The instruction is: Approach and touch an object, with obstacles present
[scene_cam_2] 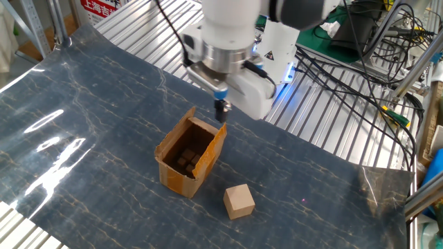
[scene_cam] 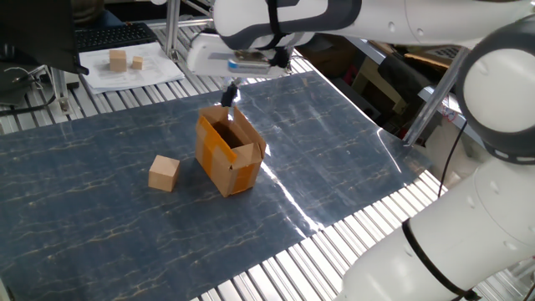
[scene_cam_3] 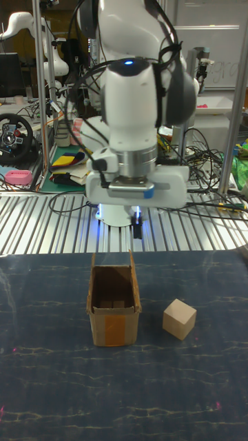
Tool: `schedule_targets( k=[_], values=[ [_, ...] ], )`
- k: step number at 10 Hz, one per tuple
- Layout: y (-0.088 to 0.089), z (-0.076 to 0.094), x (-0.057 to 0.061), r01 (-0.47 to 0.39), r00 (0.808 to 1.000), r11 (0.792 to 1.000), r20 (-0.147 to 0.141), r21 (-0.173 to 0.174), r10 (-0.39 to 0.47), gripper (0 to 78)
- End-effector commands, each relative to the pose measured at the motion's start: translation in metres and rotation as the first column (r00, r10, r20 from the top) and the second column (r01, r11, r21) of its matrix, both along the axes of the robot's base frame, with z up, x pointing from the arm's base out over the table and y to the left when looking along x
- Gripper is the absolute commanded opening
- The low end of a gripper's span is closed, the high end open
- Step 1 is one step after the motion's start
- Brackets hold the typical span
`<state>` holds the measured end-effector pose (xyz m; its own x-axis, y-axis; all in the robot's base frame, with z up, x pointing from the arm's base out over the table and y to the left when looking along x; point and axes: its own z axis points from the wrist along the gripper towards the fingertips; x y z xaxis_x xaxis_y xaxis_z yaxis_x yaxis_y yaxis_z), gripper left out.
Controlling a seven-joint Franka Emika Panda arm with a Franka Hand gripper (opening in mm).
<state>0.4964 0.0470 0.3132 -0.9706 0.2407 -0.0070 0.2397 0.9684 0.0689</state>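
Note:
The object, a small light-tan wooden cube point(scene_cam: 164, 174) point(scene_cam_2: 239, 201) point(scene_cam_3: 180, 319), rests on the dark blue mat beside the obstacle. The obstacle is an orange-brown cardboard box point(scene_cam: 229, 153) point(scene_cam_2: 190, 155) point(scene_cam_3: 113, 305), open at the top with raised flaps. My gripper point(scene_cam: 231, 94) point(scene_cam_2: 221, 113) point(scene_cam_3: 137, 231) hangs just above and behind the box's far rim, at the corner nearer the cube. Its thin black fingers are pressed together and hold nothing. It touches neither the box nor the cube.
Two smaller pale wooden blocks point(scene_cam: 124, 60) lie on white paper beyond the mat's far corner. Small dark pieces point(scene_cam_2: 185, 160) sit inside the box. Ribbed metal table point(scene_cam_2: 325, 149) surrounds the mat, with cables and the robot base point(scene_cam_2: 273, 52) behind.

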Motion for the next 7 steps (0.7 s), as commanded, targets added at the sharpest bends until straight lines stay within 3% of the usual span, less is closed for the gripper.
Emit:
schedule_targets(
  k=[1,4,7],
  values=[
    [0.039,0.017,-0.009,0.121,0.993,0.993,-0.014,0.003,-0.121,0.0],
    [0.058,0.023,-0.011,0.168,0.986,0.986,-0.021,0.002,-0.168,0.0],
    [0.061,0.02,-0.01,0.17,0.985,0.985,-0.016,0.004,-0.17,0.0]
  ],
)
